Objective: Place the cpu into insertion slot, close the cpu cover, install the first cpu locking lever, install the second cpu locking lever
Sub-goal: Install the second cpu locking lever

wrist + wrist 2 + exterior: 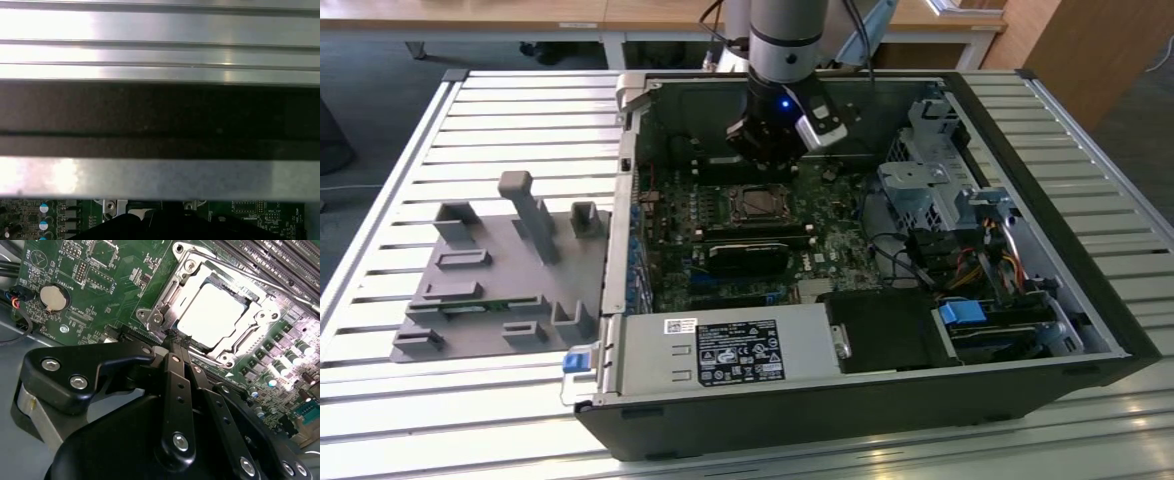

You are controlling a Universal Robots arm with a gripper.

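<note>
Already the cpu (212, 315) lies seated in the insertion slot (758, 204), its pale face showing through the cut-out of the cpu cover (260, 315), which looks folded down flat around it in the second wrist view. So the placing and the cover seem done, and the work stands at the locking levers. The claw (176, 340) has its fingers pressed together, gripping nothing, with the tips at the socket's edge. A lever move would call for a fine sideways hook and press.
</note>
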